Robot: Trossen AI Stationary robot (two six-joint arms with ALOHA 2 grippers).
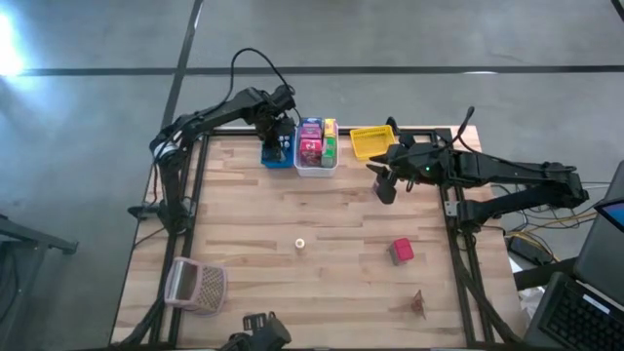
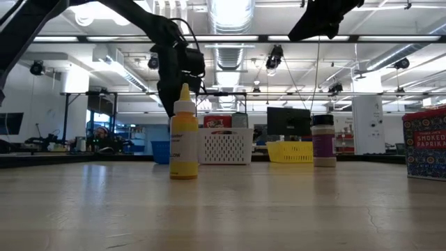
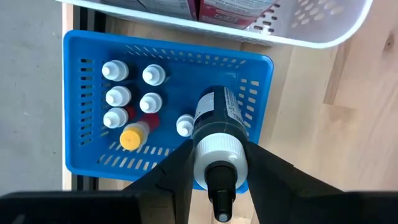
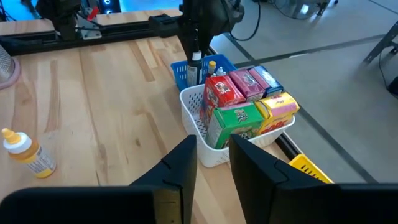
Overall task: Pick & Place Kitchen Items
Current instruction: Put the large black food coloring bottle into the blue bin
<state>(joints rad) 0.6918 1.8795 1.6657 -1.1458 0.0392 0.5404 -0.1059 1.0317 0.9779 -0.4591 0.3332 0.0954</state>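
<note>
My left gripper (image 1: pixel 281 132) hangs over the blue bin (image 3: pixel 81 93) at the table's far edge, shut on a dark bottle (image 3: pixel 216 115) with a white cap and a black nozzle. Several white-capped little bottles and one yellow-capped bottle (image 3: pixel 132 137) stand in that bin. Beside it, the white bin (image 1: pixel 317 168) holds upright coloured boxes (image 4: pixel 245 102). On the table are a yellow bottle (image 2: pixel 183 132), a pink-red box (image 1: pixel 402 251) and a jar (image 2: pixel 323 139). My right gripper (image 1: pixel 385 190) hovers mostly shut near the yellow bin (image 1: pixel 370 142), with nothing between its fingers. My left gripper pinches the bottle's white cap (image 3: pixel 217 152), just under the nozzle, between its two fingers (image 3: pixel 177 171). The fingers come from above and point down. The bottle is upright with its nozzle up, its body hanging below the fingers inside the blue bin; whether its base rests there I cannot tell.
A pinkish mesh basket (image 1: pixel 195 285) lies at the near left corner. A small brown thing (image 1: pixel 417 304) lies near the right front edge. In the low view a box marked smoked paprika (image 2: pixel 425 143) stands at the right. Bare wood lies across the table's middle.
</note>
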